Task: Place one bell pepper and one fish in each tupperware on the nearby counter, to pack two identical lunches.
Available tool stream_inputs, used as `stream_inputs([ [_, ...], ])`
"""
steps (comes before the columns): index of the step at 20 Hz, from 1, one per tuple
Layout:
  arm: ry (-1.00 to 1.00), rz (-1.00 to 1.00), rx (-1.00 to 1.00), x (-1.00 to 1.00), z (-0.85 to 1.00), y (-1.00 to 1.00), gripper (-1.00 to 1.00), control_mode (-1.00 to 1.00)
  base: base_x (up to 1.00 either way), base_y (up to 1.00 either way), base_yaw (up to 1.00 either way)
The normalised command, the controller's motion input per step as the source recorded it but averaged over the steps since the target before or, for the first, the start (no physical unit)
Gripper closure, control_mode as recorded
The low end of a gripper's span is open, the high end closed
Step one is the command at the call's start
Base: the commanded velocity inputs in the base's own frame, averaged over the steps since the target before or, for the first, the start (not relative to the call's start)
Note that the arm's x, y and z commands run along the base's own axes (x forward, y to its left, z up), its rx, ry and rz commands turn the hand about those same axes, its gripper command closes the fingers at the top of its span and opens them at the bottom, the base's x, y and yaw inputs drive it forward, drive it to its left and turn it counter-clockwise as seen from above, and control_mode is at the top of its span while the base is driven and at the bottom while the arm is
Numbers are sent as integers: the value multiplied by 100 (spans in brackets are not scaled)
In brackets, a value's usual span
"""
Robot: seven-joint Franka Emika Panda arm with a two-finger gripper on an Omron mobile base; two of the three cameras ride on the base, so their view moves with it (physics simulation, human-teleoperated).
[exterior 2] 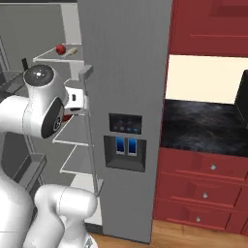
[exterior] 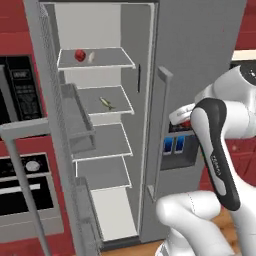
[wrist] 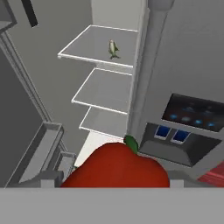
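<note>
Fridge [exterior: 200,45] door's open and my gripper [wrist: 116,186], jaws closed, is wrapped round a glossy bell pepper [wrist: 116,168], probably slippery, so squeeze its middle.

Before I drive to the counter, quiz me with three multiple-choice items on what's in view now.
1. The spare pepper lies on:
A. the top shelf
B. the counter
C. the floor

2. Red peppers in view:
A. one
B. two
C. three

3. The gripper is:
A. open and empty
B. shut on a pepper
C. shut on a fish

Answers:
1. A, it sits on the open fridge's highest shelf.
2. B, one is on that shelf and one is at the hand.
3. B, the held pepper sits at the fingers in the hand view, clear of any shelf.
</note>
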Motion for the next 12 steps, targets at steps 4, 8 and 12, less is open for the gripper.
stream_inputs([
  [4, 0, 0, 0, 0, 0, 0, 100, 100, -56, -100, 0],
  [8, 0, 0, 0, 0, 0, 0, 100, 100, -12, -100, 0],
  [12, 0, 0, 0, 0, 0, 0, 100, 100, 0, -100, 0],
])
